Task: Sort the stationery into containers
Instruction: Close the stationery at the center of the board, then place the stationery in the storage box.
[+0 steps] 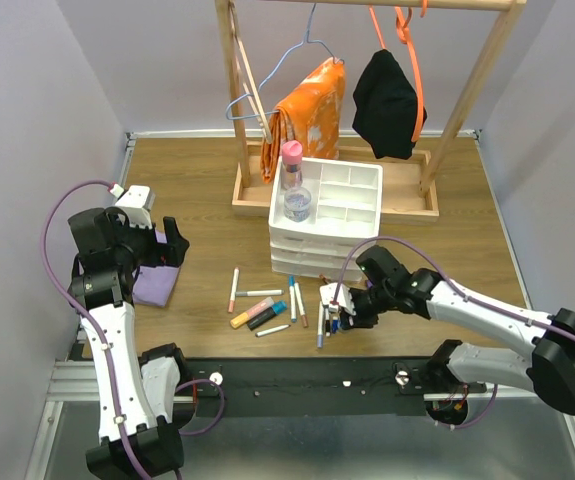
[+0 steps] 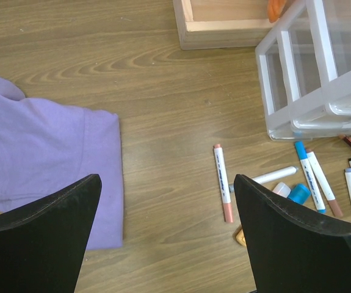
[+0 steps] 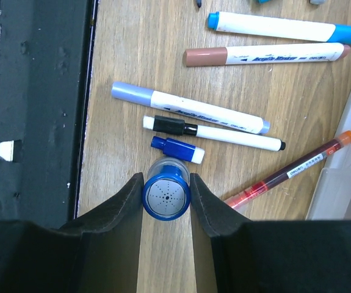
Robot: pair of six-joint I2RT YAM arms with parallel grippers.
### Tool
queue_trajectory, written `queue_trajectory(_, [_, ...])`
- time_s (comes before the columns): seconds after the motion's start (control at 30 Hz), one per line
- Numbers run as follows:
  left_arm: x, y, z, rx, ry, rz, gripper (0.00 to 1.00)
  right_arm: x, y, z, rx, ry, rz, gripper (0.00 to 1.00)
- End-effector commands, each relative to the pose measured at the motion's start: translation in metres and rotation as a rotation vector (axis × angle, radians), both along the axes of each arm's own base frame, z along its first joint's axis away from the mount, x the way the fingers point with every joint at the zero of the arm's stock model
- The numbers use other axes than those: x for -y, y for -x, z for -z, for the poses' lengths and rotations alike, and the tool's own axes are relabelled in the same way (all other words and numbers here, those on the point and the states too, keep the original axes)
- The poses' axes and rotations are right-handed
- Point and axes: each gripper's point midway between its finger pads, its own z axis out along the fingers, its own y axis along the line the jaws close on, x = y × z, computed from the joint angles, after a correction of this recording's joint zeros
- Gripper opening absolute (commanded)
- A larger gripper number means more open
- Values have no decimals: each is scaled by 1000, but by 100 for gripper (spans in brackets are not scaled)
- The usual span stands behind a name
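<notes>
Two fingers [image 3: 123,213] of the right pincer [image 3: 166,180] pinch one blue-capped bottle [image 3: 166,196] at lower centre. Six pens [image 3: 206,113] lie above it on the desk [image 3: 132,49]; their print is partly readable. At lower centre of its own view, the left pincer [image 2: 166,178] is spread beside one purple cloth [image 2: 47,159].

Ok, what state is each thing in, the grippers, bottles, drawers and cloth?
Left gripper: open, empty.
Right gripper: shut on blue-capped bottle.
Pink-capped bottle: upright in the tray.
Pens: lying loose, unsorted.
Drawers: shut.
Purple cloth: folded, lying flat.
</notes>
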Motion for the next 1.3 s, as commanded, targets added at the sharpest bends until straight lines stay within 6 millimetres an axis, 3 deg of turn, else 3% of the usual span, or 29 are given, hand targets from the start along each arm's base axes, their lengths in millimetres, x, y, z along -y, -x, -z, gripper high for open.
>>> queue_trajectory(0.0, [-2, -2, 4, 6, -12, -3, 99, 16, 7, 26, -28, 55, 36, 1])
queue_trajectory(0.3, [-1, 2, 6, 8, -14, -3, 99, 45, 8, 67, -6, 214, 50, 1])
queue_trajectory(0.4, [0, 3, 4, 14, -15, -2, 99, 39, 5, 55, -8, 194, 46, 1])
queue_trajectory(0.47, [1, 3, 1, 19, -15, 3, 99, 21, -7, 19, 42, 109, 37, 1])
queue_trajectory(0.53, [1, 3, -1, 24, -21, 11, 99, 19, 8, -5, -10, 89, -14, 1])
queue_trajectory(0.57, [1, 2, -3, 31, -23, 16, 99, 9, 2, -36, 28, 35, -46, 1])
queue_trajectory(0.6, [1, 2, -4, 34, -27, 20, 99, 17, 15, -43, -25, 62, -67, 1])
queue_trajectory(0.7, [1, -1, -9, 52, -35, 30, 99, 27, 22, -81, -7, 98, -126, 1])
queue_trajectory(0.77, [1, -4, -14, 72, -36, 34, 99, 30, 22, -97, 23, 96, -152, 1])
queue_trajectory(0.8, [2, -6, -16, 77, -32, 40, 99, 26, 18, -119, 61, 65, -150, 1])
queue_trajectory(0.83, [2, -8, -18, 81, -28, 42, 99, 24, 15, -129, 79, 47, -150, 1])
queue_trajectory(0.9, [4, -9, -24, 93, -10, 43, 99, 13, 5, -148, 99, 15, -123, 1])
queue_trajectory(0.93, [5, -10, -26, 100, -7, 45, 99, 3, -5, -172, 139, -31, -101, 1])
queue_trajectory(0.97, [6, -10, -28, 107, 0, 49, 99, -3, -10, -182, 121, -51, -45, 1])
queue_trajectory(1.1, [9, -9, -30, 115, 11, 57, 99, -42, -57, -241, 176, -201, 153, 1])
queue_trajectory(1.2, [10, -8, -30, 118, 15, 60, 99, -61, -76, -270, 166, -270, 232, 1])
queue_trajectory(1.27, [12, -7, -30, 123, 25, 60, 99, -68, -90, -274, 170, -275, 282, 1])
